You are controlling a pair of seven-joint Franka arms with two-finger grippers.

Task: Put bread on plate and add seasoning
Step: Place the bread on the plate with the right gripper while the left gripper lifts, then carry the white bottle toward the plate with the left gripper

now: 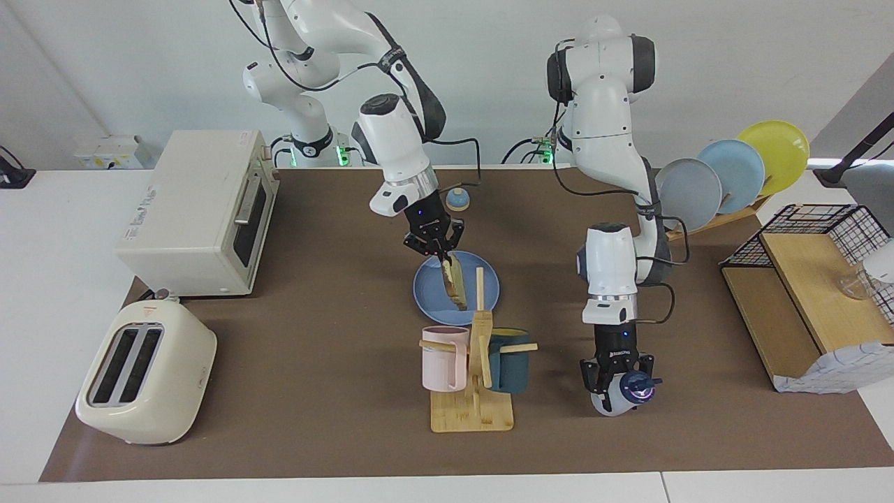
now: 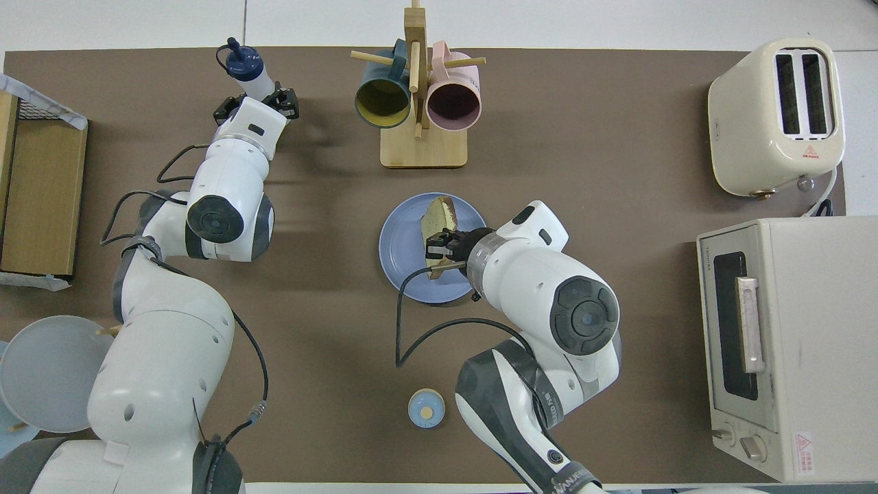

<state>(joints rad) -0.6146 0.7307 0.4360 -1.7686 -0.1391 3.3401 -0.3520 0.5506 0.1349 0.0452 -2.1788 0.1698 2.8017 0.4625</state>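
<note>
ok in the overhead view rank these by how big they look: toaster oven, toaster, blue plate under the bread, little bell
1. toaster oven, largest by far
2. toaster
3. blue plate, clearly smaller than the toaster, though the bread and an arm cover part of it
4. bell, smallest

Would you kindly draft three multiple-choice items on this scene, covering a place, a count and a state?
1. Where is the bread?
A. in the toaster
B. over the blue plate, held by the right gripper
C. on the mug stand

2. How many plates stand in the rack?
A. three
B. one
C. five

3. What is the left gripper doing?
A. hanging open above the oven
B. shut on the seasoning bottle
C. pressing the bell

Answers:
1 B, the right gripper holds the slice on edge over the plate.
2 A, grey, light-blue and yellow plates stand in the rack.
3 B, the left gripper is closed around the seasoning bottle.
</note>
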